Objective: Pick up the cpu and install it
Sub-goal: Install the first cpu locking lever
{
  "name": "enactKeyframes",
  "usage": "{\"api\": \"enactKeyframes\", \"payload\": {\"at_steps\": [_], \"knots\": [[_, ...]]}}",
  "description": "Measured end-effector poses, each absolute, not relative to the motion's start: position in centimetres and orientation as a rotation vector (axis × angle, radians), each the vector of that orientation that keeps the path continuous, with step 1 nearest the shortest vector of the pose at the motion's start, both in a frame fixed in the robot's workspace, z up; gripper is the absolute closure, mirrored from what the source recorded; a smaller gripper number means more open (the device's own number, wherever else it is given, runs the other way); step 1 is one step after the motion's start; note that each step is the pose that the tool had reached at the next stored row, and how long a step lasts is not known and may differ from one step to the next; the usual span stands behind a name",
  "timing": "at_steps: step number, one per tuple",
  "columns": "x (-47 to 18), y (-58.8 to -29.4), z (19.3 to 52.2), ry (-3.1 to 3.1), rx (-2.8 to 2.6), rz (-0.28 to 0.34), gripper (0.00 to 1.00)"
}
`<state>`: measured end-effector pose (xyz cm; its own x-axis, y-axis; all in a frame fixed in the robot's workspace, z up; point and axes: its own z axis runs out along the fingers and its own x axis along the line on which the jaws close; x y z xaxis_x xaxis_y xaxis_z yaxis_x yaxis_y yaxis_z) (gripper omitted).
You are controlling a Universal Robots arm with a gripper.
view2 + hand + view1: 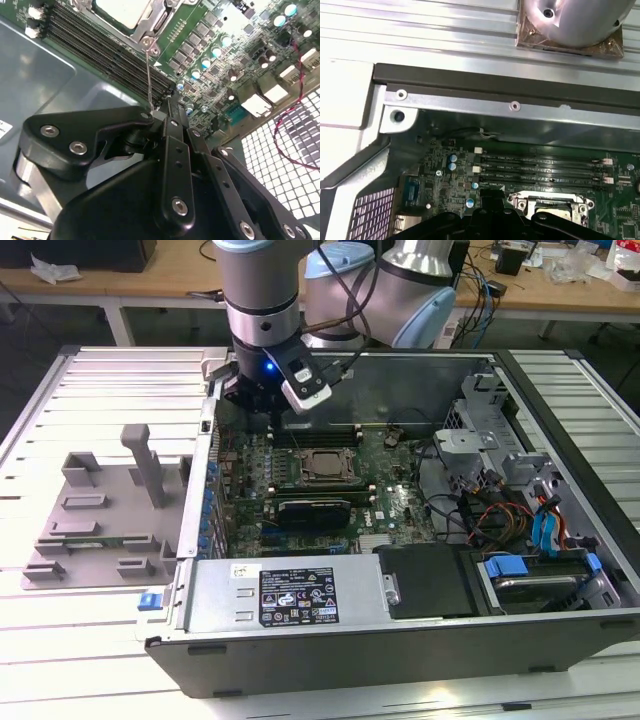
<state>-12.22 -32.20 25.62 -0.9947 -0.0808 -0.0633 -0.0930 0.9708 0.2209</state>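
The cpu [323, 466] lies flat inside the dark metal-framed socket [325, 480] on the green motherboard, its pale silvery top [120, 10] showing through the frame. My gripper [272, 420] hangs inside the open computer case, beside the socket toward the exterior view's left, over the memory slots [105, 55]. Its black fingers [172, 120] are drawn together to one tip [169, 104] with no chip between them. A thin metal socket lever [148, 75] runs from the socket's corner to that tip; whether the fingers pinch it is unclear. The first wrist view has the socket [552, 207] just beyond the fingertips [492, 205].
A large grey slotted tray [100, 510] lies outside the case on the exterior view's left. Case walls [200, 490] ring the board. Cables, a drive cage [480, 430] and a power supply [290, 595] crowd the right and front. Workbenches stand behind.
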Motion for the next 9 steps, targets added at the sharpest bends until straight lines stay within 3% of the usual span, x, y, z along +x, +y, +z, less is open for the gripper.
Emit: {"api": "enactKeyframes", "payload": {"at_steps": [9], "knots": [[-9.0, -32.2, 25.4, 3.066, -0.123, 0.351, 0.89]]}}
